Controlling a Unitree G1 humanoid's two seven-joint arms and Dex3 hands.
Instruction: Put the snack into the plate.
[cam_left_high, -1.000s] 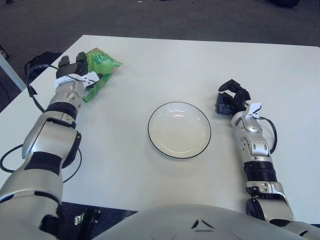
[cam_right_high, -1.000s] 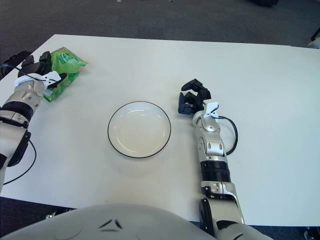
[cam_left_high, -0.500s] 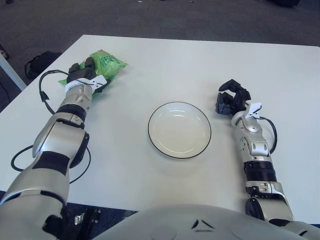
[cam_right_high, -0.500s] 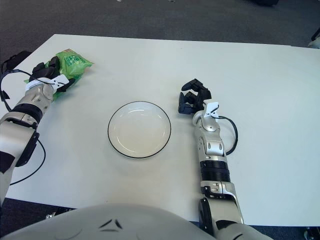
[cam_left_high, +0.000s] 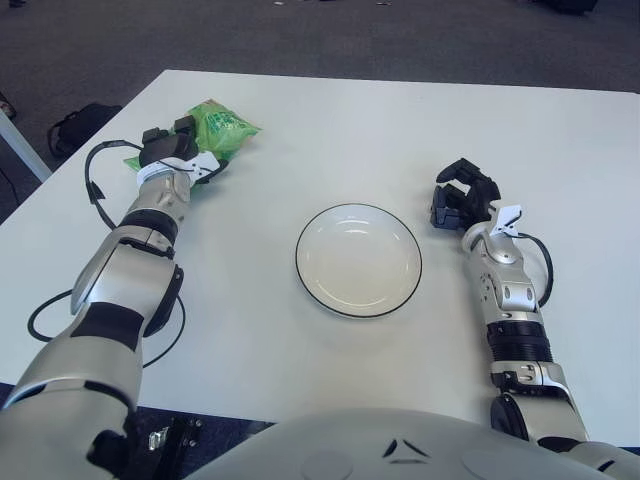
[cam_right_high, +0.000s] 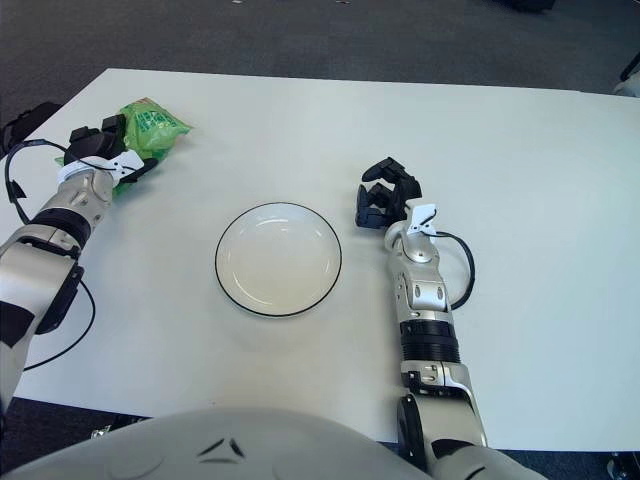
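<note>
Two hands: one at work in the upper left of the frame, one idle at right of centre.
Left hand (cam_left_high: 168, 148): dark fingers closing on the near end of the snack, at the table's far-left corner.
Snack (cam_left_high: 218, 127): green bag, upper left of the frame, not yet held in the left hand — whether it touches the tabletop cannot be told; well apart from the plate.
Plate (cam_left_high: 405, 238): white with a thin dark rim, centre of the frame, nothing in it.
Right hand (cam_right_high: 386, 199): just right of the plate, fingers curled and holding nothing.
Table (cam_right_high: 520, 150): white top bearing the plate.
Cable (cam_left_high: 92, 190): black loop beside the left forearm.
Left eye view only: a dark object on the floor beyond the table's left edge — the right eye view cuts it off at its border.
Right eye view only: more bare tabletop at the right of the frame.
</note>
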